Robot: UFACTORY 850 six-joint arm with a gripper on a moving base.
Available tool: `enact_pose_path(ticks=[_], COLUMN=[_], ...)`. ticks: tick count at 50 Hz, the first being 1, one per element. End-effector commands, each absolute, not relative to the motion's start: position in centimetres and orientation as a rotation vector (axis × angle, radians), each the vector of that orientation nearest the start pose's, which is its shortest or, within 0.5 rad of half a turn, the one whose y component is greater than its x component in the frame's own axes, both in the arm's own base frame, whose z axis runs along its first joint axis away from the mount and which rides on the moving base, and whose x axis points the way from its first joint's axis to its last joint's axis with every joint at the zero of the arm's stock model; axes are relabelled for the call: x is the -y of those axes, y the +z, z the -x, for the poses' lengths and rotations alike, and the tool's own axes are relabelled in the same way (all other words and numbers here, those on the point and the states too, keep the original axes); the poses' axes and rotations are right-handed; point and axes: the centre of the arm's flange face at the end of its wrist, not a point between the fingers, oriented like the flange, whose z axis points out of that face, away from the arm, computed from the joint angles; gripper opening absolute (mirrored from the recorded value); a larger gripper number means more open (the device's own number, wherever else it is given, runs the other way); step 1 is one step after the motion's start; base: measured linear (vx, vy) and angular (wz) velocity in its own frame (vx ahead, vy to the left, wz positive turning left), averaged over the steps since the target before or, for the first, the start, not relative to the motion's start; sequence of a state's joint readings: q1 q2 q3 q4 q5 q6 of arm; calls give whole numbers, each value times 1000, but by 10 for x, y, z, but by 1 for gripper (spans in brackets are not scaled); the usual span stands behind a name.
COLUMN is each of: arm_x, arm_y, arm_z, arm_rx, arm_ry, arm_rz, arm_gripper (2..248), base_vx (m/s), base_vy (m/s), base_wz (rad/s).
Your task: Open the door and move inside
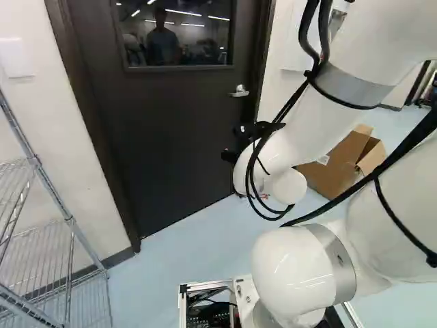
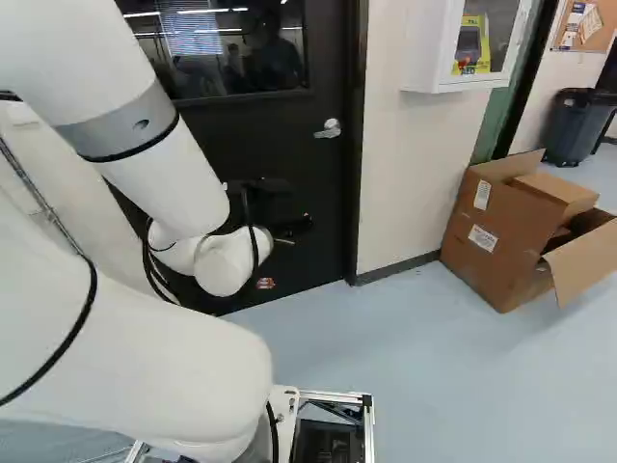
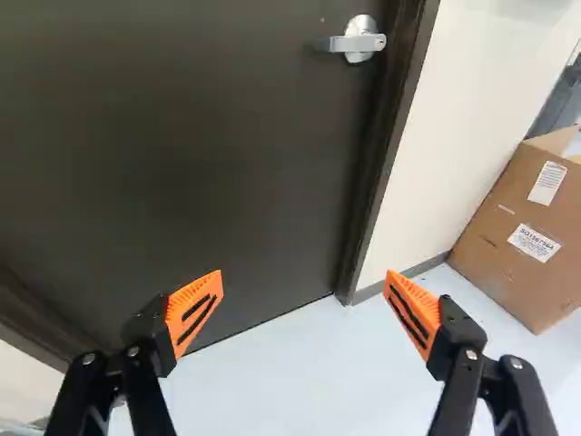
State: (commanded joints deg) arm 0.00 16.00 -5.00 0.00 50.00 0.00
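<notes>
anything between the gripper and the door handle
Nothing stands between the open gripper and the lever handle in the wrist view; that stretch shows only the bare face of the dark door.

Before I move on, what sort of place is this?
Probably a lab or workshop room: a wire rack stands left of the dark door in the left base view, and a white wall cabinet hangs right of it in the right base view.

Your arm [image 1: 317,123] reaches forward in a bent pose, its white wrist [image 2: 224,262] held low. The claw [image 2: 280,205] points ahead and tilts downward, its two fingers [image 3: 145,331] spread wide, orange pads [image 3: 192,309] apart.
</notes>
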Motion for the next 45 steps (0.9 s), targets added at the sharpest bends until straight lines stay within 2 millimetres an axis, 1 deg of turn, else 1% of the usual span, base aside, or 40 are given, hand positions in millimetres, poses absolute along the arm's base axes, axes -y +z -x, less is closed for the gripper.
enact_pose_path(ticks=[28,45], arm_x=[0,0], arm_y=[366,366], arm_z=[-270,-270], arm_rx=[0,0], arm_ry=[-1824,-1824], arm_rz=[2558,2558], arm_gripper=[247,247], base_vx=[148,152], base_vy=[-42,-2], base_wz=[-223,-30])
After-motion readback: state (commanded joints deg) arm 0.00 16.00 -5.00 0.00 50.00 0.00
